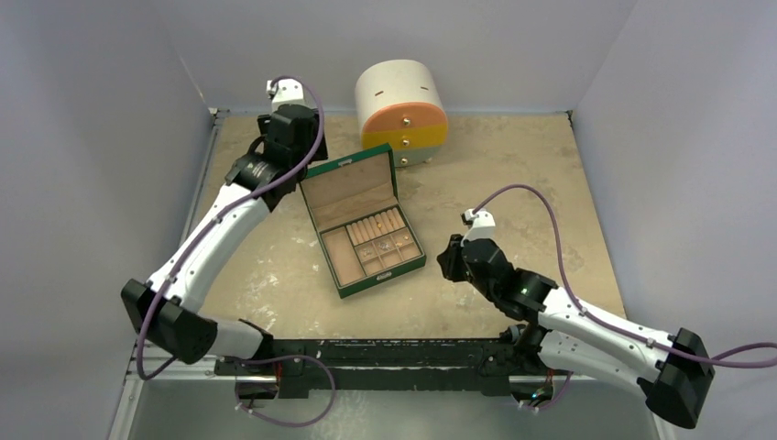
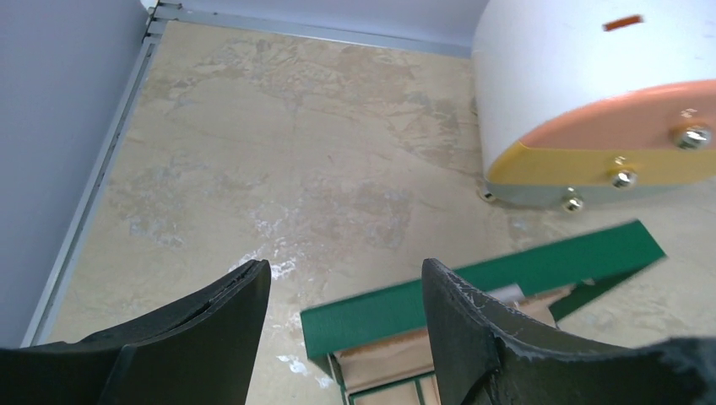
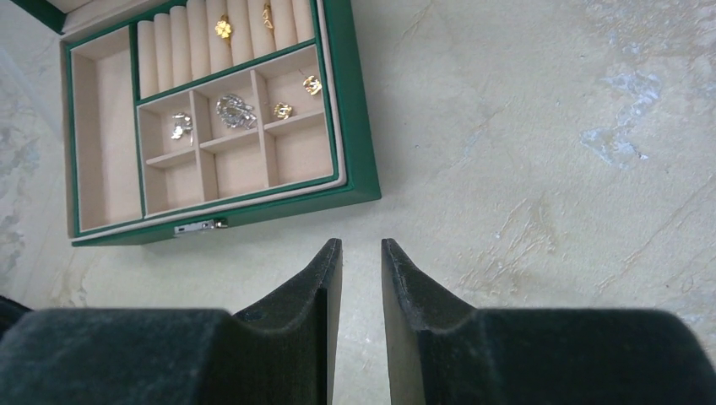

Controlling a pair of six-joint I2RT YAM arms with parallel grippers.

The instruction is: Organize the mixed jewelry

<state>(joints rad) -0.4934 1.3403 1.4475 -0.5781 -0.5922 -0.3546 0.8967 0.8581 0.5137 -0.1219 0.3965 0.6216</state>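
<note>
Gold rings (image 3: 223, 28) legible from right wrist alone | left tool (image 2: 344, 268) spread wide | right tool (image 3: 361, 246) barely ajar

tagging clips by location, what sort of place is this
Probably a lab robot cell, not a home: bare pale walls enclose a tan tabletop, a left arm and right arm are mounted at its near edge, and a green jewelry box and drawer chest sit as props.

We see a robotics lab test cell: plain pale walls (image 1: 92, 73) box in a mottled beige tabletop (image 1: 513, 183) at left, top and right. Along the bottom edge, a left arm (image 1: 215, 234) and a right arm (image 1: 596, 325) are bolted to a black rail (image 1: 385, 353).
</note>
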